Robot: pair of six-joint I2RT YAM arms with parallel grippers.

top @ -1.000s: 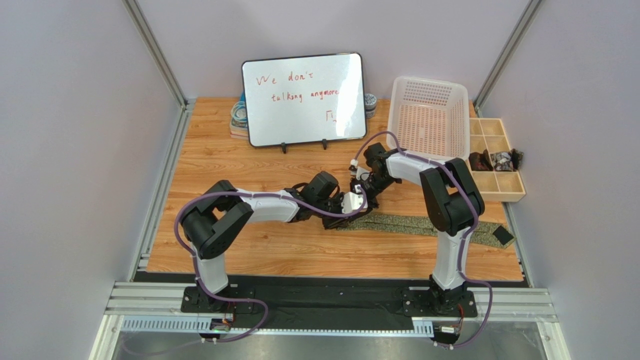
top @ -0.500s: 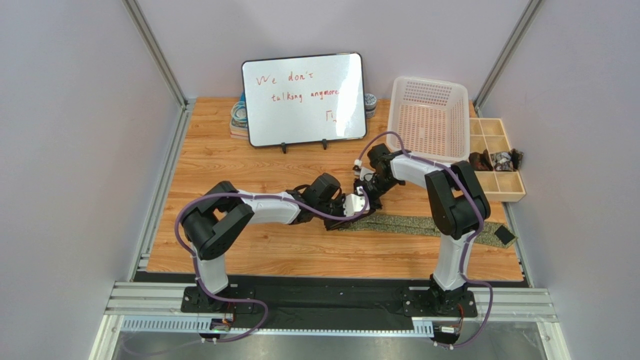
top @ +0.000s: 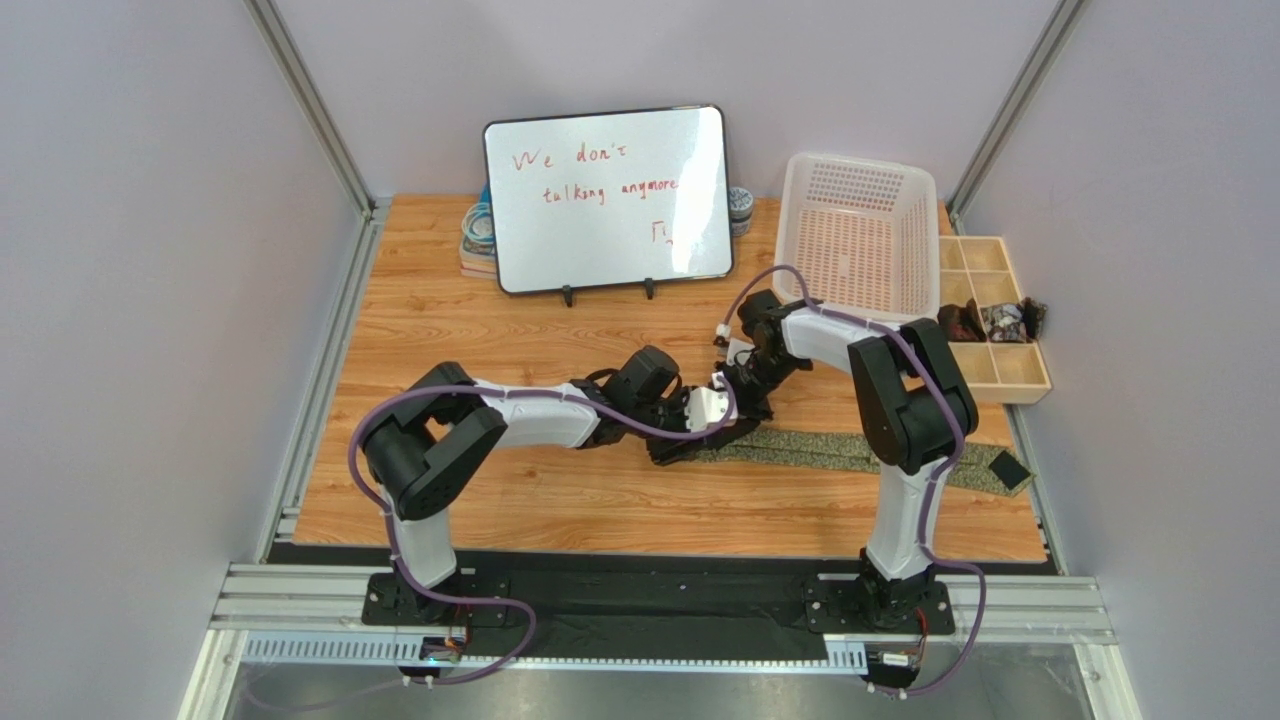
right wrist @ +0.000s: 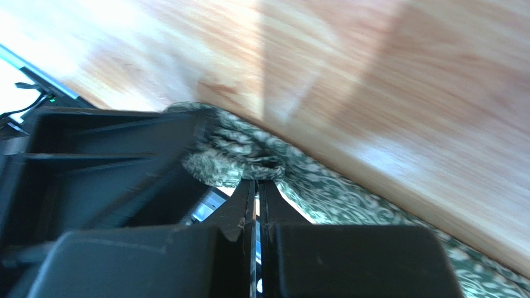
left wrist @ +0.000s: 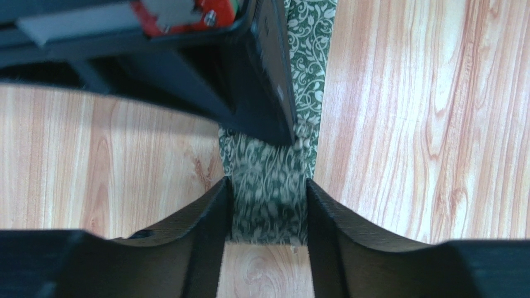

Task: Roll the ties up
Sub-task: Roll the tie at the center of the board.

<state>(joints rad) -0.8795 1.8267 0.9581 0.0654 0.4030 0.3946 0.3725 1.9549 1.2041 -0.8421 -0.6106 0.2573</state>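
Rolling of the long olive-green, leaf-patterned woven necktie (top: 842, 449) looks to be at its very start. Only a small coil (right wrist: 239, 155) has been wound at its left end, near the middle of the light wooden tabletop (top: 451, 495). The rest of the strip lies flat and straight toward the right edge, and its black-lined tip (top: 1007, 471) shows beyond the right arm. The left gripper (left wrist: 267, 186) straddles the coiled end across its width, with fabric filling the gap between its two black fingers; whether they squeeze the cloth or merely bracket it I cannot tell. The right gripper (right wrist: 256, 184) is closed, its fingers pressed together with nothing seen between them and its tips set against the coil. The step in hand, as I judge it, is winding the first turns. The next move calls for tipping the coil over onto the flat strip toward the right. One pincer should steady the coil so it does not spring open, and the edges must stay aligned so the roll does not cone off to one side.
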